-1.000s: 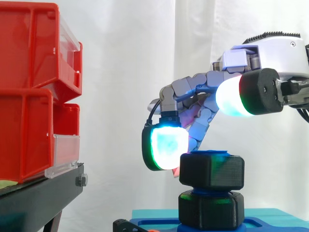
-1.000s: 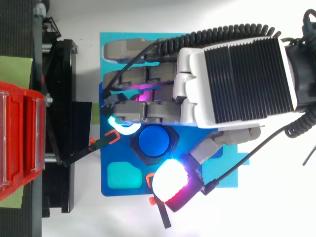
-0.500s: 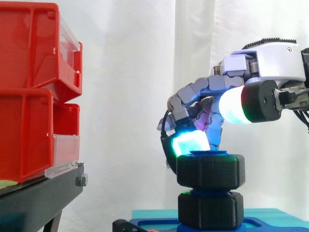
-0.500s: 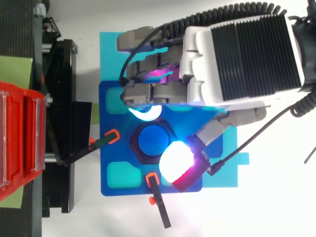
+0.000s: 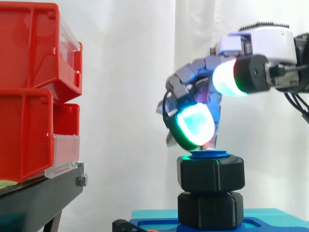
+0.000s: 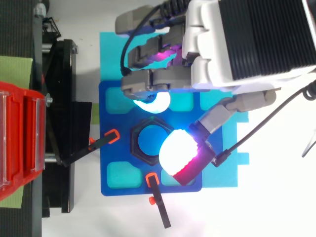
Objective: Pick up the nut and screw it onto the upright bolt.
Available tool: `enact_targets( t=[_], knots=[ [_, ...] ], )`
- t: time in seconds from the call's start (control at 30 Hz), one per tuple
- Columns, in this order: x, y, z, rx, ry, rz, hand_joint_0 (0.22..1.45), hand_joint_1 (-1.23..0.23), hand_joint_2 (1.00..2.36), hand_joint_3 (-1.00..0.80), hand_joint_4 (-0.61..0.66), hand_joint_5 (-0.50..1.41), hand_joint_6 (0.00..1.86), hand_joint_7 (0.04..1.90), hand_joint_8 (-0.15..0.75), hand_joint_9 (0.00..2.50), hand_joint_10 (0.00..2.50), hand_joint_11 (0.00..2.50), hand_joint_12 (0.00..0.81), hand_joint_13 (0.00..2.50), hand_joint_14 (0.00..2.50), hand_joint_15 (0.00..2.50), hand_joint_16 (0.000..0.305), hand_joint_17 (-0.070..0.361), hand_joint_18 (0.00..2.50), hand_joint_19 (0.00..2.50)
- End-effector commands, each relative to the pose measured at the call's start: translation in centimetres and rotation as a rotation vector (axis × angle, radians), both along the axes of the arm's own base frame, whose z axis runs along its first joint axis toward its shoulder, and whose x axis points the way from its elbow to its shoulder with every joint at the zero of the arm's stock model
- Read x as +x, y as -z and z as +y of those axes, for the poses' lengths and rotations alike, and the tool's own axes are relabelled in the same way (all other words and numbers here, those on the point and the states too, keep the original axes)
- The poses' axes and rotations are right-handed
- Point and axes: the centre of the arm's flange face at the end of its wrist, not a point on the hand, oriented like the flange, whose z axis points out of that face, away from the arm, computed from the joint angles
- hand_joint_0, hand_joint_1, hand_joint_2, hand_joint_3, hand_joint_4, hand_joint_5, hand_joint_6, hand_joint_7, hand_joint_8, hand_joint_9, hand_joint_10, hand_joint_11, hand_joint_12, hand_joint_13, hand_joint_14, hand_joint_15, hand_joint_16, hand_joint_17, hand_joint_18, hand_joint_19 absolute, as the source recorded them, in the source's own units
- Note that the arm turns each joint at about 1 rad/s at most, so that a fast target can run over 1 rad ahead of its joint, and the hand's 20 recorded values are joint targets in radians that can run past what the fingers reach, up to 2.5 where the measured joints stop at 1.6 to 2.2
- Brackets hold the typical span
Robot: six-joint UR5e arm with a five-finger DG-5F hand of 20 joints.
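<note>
The black hex nut [image 5: 210,173] sits on the upright blue bolt [image 6: 148,139], whose top pokes just above it. A second black hex piece [image 5: 210,210] is lower on the bolt, on the blue base plate [image 6: 111,158]. My hand [image 5: 203,82] hovers just above the nut with its fingers loosely bent and nothing in them. A green-glowing fingertip [image 5: 194,125] hangs a little above the nut's top. From above, the thumb's white pad [image 6: 177,152] overlaps the nut's right rim and another fingertip [image 6: 150,103] lies behind it.
Red bins [image 5: 34,87] on a black stand [image 5: 38,198] fill the left side. Two black clamps with orange ends [image 6: 158,202] [image 6: 101,140] hold the base plate, which lies on a teal mat [image 6: 232,168].
The hand closed on the nut half a second ago, then let go and rose above it. The nut now sits slightly lower on the bolt, more of the blue top showing.
</note>
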Motion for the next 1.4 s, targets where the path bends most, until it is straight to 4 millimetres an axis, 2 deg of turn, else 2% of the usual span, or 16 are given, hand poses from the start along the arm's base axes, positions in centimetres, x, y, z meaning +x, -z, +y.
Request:
enact_targets(
  t=[0.0, 0.03, 0.07, 0.2, 0.27, 0.43, 0.47, 0.5, 0.77, 0.9, 1.2, 1.37],
  knots=[
    [0.2, -1.9, 0.2, -0.001, -0.001, 0.006, 0.52, -0.21, 1.0, -0.5, 0.22, 0.0, 0.5, 1.3, 0.269, 1.23, 0.0, 0.0, 0.206, 0.8, 0.0, 0.0, 0.014, 0.031, 0.36, 0.0],
    [0.3, -2.6, 0.4, -0.003, -0.003, 0.008, 0.52, -0.21, 1.0, -0.5, 0.22, 0.0, 0.5, 1.28, 0.267, 1.22, 0.0, 0.0, 0.208, 0.8, 0.0, 0.0, 0.014, 0.032, 0.36, 0.0],
    [0.3, -2.9, 0.5, -0.003, -0.003, 0.011, 0.52, -0.2, 1.0, -0.5, 0.24, -0.02, 0.5, 1.17, 0.269, 1.17, 0.0, 0.0, 0.214, 0.78, 0.0, 0.0, 0.016, 0.035, 0.34, 0.0],
    [0.5, -3.2, 1.0, -0.002, 0.0, 0.007, 0.51, -0.2, 1.0, -0.5, 0.26, -0.06, 0.5, 0.93, 0.266, 1.11, 0.0, 0.0, 0.229, 0.73, 0.0, 0.0, 0.018, 0.041, 0.3, 0.0],
    [0.7, -3.3, 1.6, -0.002, 0.005, -0.007, 0.51, -0.19, 1.0, -0.5, 0.24, -0.07, 0.5, 0.87, 0.261, 1.08, 0.0, 0.0, 0.233, 0.71, 0.0, 0.0, 0.02, 0.044, 0.28, 0.0],
    [0.8, -0.9, 3.9, 0.002, 0.031, 0.005, 0.5, -0.17, 1.0, -0.5, 0.2, -0.1, 0.5, 0.7, 0.233, 0.96, 0.0, 0.0, 0.247, 0.63, 0.0, 0.0, 0.024, 0.053, 0.21, 0.0],
    [1.0, -0.4, 5.6, 0.005, 0.02, 0.007, 0.5, -0.16, 1.0, -0.5, 0.2, -0.1, 0.5, 0.68, 0.23, 0.94, 0.0, 0.0, 0.247, 0.61, 0.0, 0.0, 0.024, 0.054, 0.19, 0.0],
    [1.0, -0.2, 6.4, 0.006, 0.017, 0.009, 0.5, -0.16, 1.0, -0.5, 0.2, -0.1, 0.5, 0.67, 0.227, 0.92, 0.0, 0.0, 0.25, 0.6, 0.0, 0.0, 0.025, 0.056, 0.18, 0.0],
    [1.0, 0.9, 8.1, 0.013, 0.041, 0.019, 0.49, -0.13, 1.0, -0.5, 0.19, -0.11, 0.5, 0.64, 0.216, 0.85, 0.0, 0.0, 0.258, 0.55, 0.0, 0.0, 0.027, 0.06, 0.12, 0.0],
    [0.9, 1.0, 8.2, 0.012, 0.04, 0.026, 0.49, -0.13, 1.0, -0.5, 0.2, -0.11, 0.5, 0.65, 0.218, 0.83, 0.0, 0.0, 0.263, 0.53, 0.0, 0.0, 0.028, 0.062, 0.1, 0.0],
    [0.3, 3.0, 8.5, 0.012, 0.035, 0.044, 0.49, -0.12, 1.0, -0.5, 0.2, -0.1, 0.5, 0.71, 0.223, 0.81, 0.0, 0.0, 0.27, 0.51, 0.0, 0.0, 0.028, 0.062, 0.08, 0.0],
    [0.3, 2.9, 8.5, 0.013, 0.031, 0.038, 0.49, -0.12, 1.0, -0.5, 0.19, -0.09, 0.5, 0.76, 0.23, 0.81, 0.0, 0.0, 0.271, 0.51, 0.0, 0.0, 0.027, 0.061, 0.07, 0.0]
  ],
)
